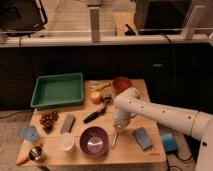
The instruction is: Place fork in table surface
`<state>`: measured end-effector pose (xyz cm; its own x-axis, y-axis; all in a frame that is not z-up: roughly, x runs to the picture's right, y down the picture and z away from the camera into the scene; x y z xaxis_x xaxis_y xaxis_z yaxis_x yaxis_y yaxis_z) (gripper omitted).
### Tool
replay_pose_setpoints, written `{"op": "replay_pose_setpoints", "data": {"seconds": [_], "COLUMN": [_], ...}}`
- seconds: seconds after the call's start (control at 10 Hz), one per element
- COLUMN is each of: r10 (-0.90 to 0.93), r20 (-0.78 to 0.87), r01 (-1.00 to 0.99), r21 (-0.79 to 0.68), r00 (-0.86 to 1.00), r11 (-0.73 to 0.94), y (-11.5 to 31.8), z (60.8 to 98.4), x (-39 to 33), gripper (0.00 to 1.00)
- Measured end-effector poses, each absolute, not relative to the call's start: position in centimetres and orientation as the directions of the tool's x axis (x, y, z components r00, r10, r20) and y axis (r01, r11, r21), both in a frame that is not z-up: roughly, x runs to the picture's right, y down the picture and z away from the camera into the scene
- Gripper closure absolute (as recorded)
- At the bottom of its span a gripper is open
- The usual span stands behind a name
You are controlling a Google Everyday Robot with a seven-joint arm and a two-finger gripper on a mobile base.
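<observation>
The slim silver fork (114, 140) is at the table's front, just right of the purple bowl (93, 141), its handle running up toward the gripper. My gripper (118, 128) points down right above the fork's upper end, low over the light wooden slatted table surface (129, 153). The white arm reaches in from the right. I cannot tell whether the fork is held or lying on the wood.
A green tray (57, 90) stands at the back left. A black-handled utensil (96, 114), an orange fruit (95, 97) and a brown bowl (121, 84) lie behind the gripper. A blue sponge (142, 138) is to its right. Grapes (48, 120), a white cup (66, 142) and a metal can (35, 153) are at the front left.
</observation>
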<state>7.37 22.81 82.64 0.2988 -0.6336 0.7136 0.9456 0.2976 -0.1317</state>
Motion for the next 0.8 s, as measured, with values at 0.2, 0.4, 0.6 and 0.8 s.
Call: {"op": "replay_pose_setpoints", "data": {"seconds": [0.2,0.4,0.6,0.8], "r10": [-0.636,-0.632,-0.633,-0.634], "r20": [0.712,0.717,0.714,0.714], "r01": [0.948,0.949,0.948,0.950], "r21": [-0.138,-0.141,-0.148,-0.154], "r00": [0.297,0.295,0.298,0.297], "r11": [0.288,0.282,0.280,0.271], "y": [23.08,23.29,23.23,23.77], "z": [82.84,82.67,82.61,83.03], "x": [7.31,7.13,7.53,7.16], "gripper": [0.21,0.21,0.21,0.26]}}
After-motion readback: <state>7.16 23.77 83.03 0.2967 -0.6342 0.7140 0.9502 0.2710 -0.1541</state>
